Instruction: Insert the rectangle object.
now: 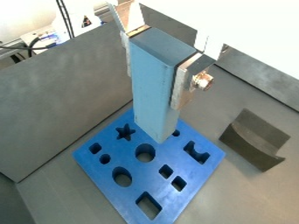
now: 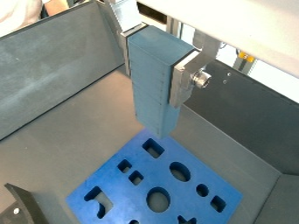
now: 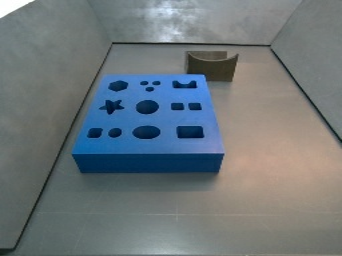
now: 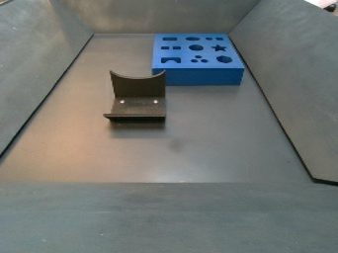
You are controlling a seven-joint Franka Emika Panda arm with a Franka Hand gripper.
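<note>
I've got the gripper (image 1: 158, 66) clamped on the rectangle object (image 1: 155, 92), silver fingers (image 1: 187, 83) pressing its sides, block hanging upright well above the blue board (image 1: 146, 171) in both wrist views; neither side view shows arm or block, so it's high up. I'd call this the carry/align step, w/ insertion not yet begun. Next I need to line it up over the rectangular hole (image 1: 149, 206), which I think fits, then go straight down w/o tilt.

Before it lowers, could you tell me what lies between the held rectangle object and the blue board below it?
Nothing: in both wrist views the pincer holds the rectangle object above the blue board, with only open air between them. The side views show neither pincer nor block.
</note>
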